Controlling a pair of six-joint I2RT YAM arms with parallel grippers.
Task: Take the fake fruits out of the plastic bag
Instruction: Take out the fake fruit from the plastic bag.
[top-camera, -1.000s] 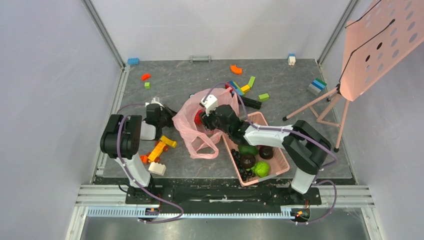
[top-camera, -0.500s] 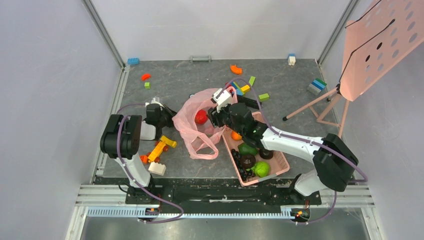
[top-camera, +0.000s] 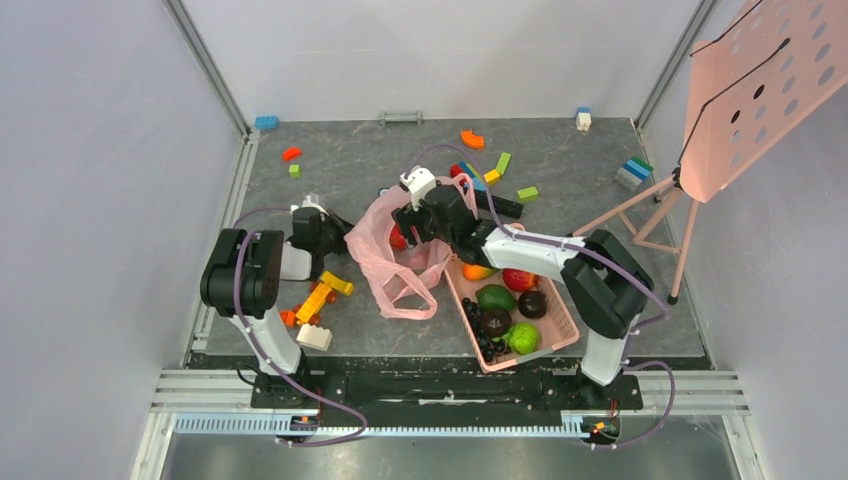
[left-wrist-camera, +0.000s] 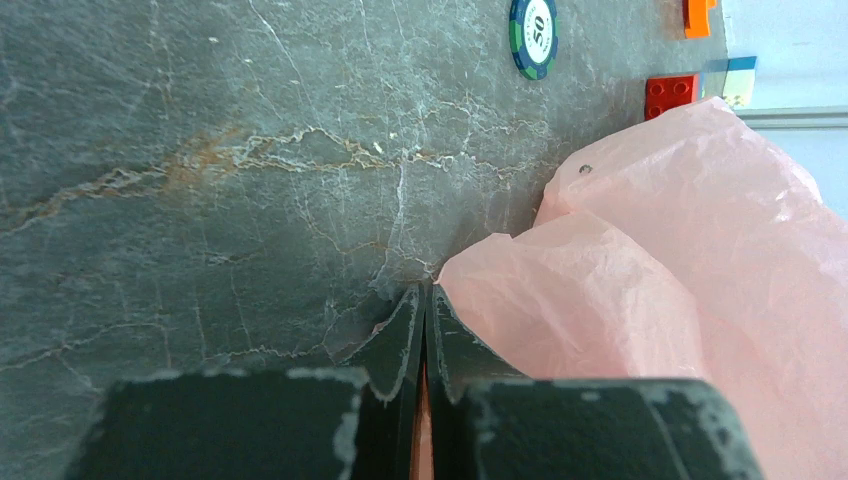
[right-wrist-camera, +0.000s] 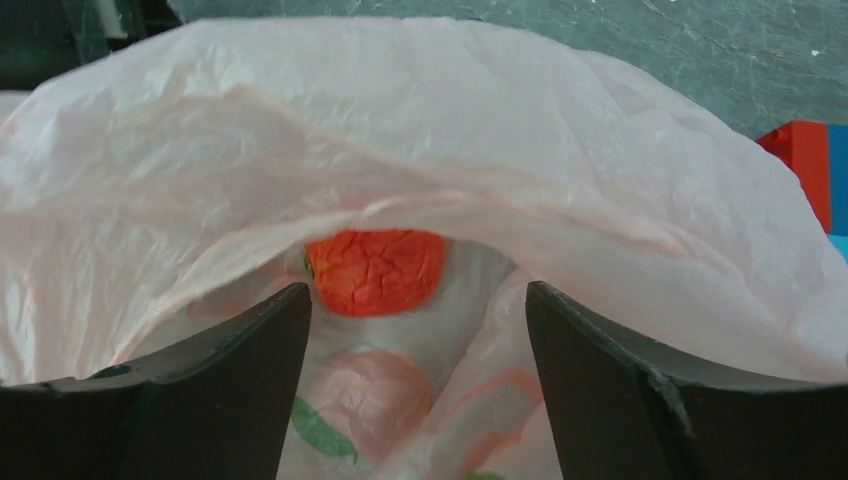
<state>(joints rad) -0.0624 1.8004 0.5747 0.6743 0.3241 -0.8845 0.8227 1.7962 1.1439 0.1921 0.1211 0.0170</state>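
The pink plastic bag (top-camera: 385, 262) lies crumpled left of centre, its mouth facing right. My left gripper (top-camera: 338, 233) is shut on the bag's left edge; in the left wrist view its fingertips (left-wrist-camera: 422, 300) pinch a pink sliver of the bag (left-wrist-camera: 660, 290). My right gripper (top-camera: 405, 228) is open at the bag's mouth. In the right wrist view its jaws (right-wrist-camera: 415, 295) stand wide apart, and a red textured fruit (right-wrist-camera: 375, 270) lies just beyond them inside the bag (right-wrist-camera: 420, 150). The red fruit (top-camera: 398, 238) also shows in the top view.
A rigid pink basket (top-camera: 566, 322) right of the bag holds a lime-green fruit (top-camera: 521, 338), a red fruit (top-camera: 518, 279), an orange mango (top-camera: 478, 271), black grapes (top-camera: 480, 335) and others. Loose toy bricks, a yellow toy car (top-camera: 322, 295), a poker chip (left-wrist-camera: 533, 30). A pink stand (top-camera: 745, 100) stands at right.
My right gripper drew back toward the basket half a second ago, then returned to the bag's mouth. The left gripper has not moved.
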